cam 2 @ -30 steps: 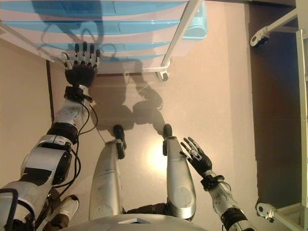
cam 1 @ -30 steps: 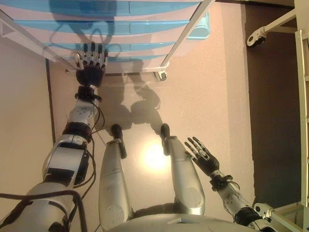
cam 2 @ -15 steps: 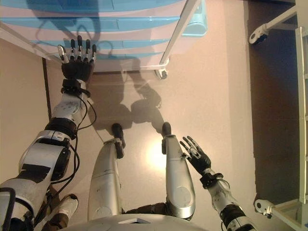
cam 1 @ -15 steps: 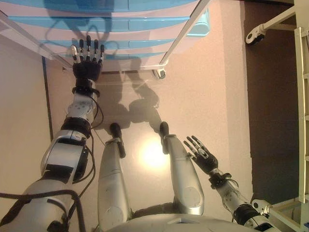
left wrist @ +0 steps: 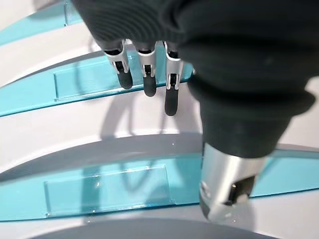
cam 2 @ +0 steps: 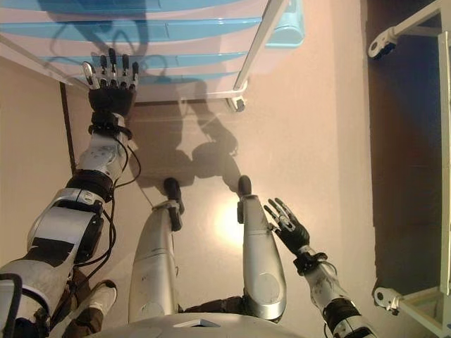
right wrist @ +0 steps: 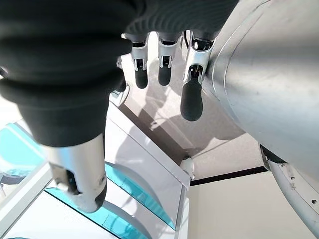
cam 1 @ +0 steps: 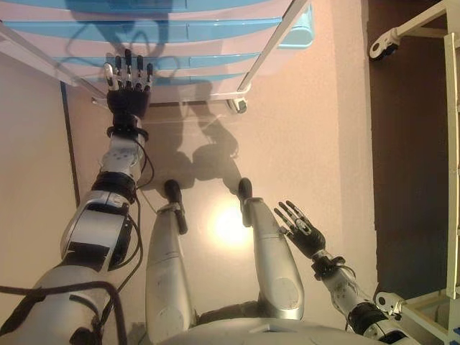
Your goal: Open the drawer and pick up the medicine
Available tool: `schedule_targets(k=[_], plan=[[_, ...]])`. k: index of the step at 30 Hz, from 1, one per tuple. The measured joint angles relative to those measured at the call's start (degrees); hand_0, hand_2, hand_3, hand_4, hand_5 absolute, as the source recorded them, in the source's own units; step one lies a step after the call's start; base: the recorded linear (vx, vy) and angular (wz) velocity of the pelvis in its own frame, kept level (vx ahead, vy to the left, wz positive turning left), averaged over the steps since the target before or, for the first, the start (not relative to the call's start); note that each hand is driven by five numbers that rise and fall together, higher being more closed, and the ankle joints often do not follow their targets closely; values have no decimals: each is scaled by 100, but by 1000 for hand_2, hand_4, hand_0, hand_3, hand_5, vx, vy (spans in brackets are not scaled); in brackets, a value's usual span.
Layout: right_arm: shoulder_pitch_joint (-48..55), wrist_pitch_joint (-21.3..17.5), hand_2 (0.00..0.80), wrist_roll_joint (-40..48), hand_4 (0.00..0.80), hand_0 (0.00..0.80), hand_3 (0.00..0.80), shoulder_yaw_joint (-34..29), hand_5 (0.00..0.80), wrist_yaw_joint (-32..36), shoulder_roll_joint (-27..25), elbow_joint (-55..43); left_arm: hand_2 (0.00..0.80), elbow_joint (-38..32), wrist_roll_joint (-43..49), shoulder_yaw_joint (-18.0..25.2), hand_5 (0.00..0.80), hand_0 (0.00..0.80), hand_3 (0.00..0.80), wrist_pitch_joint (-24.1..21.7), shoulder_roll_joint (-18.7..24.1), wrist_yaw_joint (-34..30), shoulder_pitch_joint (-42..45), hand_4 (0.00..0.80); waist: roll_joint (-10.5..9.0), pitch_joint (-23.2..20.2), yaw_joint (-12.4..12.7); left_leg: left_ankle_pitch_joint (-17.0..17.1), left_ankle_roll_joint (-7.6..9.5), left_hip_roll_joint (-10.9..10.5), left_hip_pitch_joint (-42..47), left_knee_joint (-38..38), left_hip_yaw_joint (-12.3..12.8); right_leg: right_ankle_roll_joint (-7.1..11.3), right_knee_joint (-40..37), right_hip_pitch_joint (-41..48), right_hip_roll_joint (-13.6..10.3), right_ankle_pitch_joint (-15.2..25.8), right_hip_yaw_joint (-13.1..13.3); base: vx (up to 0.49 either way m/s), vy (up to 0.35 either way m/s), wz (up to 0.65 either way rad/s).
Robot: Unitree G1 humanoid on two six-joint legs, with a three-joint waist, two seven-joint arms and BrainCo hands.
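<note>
A white drawer unit (cam 1: 215,43) with several blue-fronted drawers fills the top of both eye views, and every drawer looks closed. My left hand (cam 1: 128,97) reaches forward with straight fingers, its fingertips (left wrist: 145,87) just in front of a blue drawer front (left wrist: 89,82) low on the unit; I cannot tell if they touch it. My right hand (cam 1: 305,233) hangs open low beside my right leg, holding nothing. No medicine shows in any view.
The unit stands on a white frame with a caster (cam 1: 236,106) at its near right corner. Another white frame with a caster (cam 1: 381,49) stands at the far right, over a dark floor strip (cam 1: 406,158). A dark seam (cam 1: 70,151) runs along the left.
My left hand has barely moved and was already at a drawer front. The camera has shifted slightly. The right hand stays where it was.
</note>
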Motion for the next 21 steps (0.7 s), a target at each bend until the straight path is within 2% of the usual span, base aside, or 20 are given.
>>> schedule_targets(k=[8, 21], plan=[[-9, 0, 0, 2, 0, 0, 0, 0, 0, 1, -56, 12, 0, -353, -12, -220, 0, 0, 0, -219, 0, 222, 2, 0, 8, 5, 55, 71, -5, -84, 33, -145, 43, 0, 46, -66, -72, 0, 44, 5, 8, 2], [-18, 0, 0, 59, 0, 0, 0, 6, 0, 32, -110, 56, 0, -618, -23, -387, 0, 0, 0, -619, 2, 519, 2, 0, 30, 19, 72, 217, -41, -102, 95, -339, 100, -24, 84, -143, -88, 25, 86, 0, 0, 0]])
